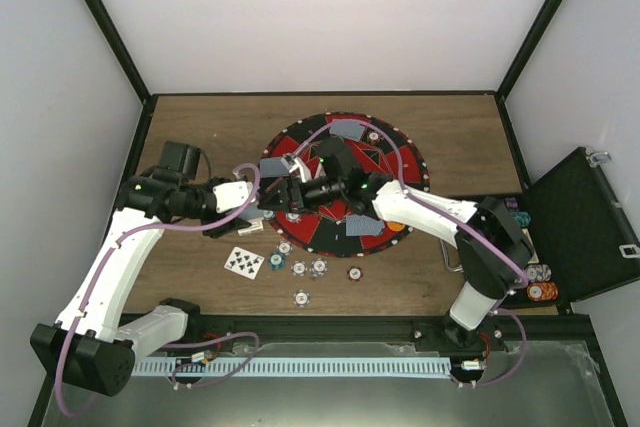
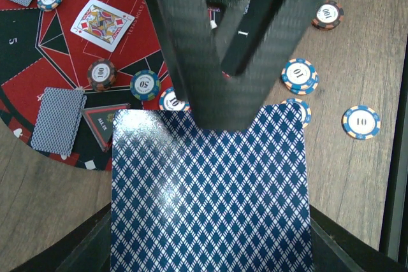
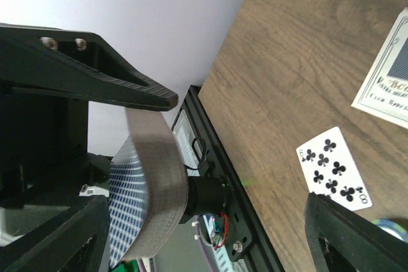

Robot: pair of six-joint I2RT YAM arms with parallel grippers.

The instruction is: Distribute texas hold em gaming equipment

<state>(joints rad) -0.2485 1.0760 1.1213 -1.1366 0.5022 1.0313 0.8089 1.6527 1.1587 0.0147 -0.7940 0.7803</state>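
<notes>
A deck of blue-backed cards (image 2: 210,195) is hanging between both sets of jaws at the rim of the mat (image 2: 57,36).
Your left jaws are gripping the deck by its side edges, holding it flat above the bench (image 2: 357,55). Your right jaws are reaching onto its far edge; I cannot tell whether they are pinching it. Striped chips (image 2: 299,74) and a face-up clubs card (image 3: 331,167) are lying on the bench.
</notes>
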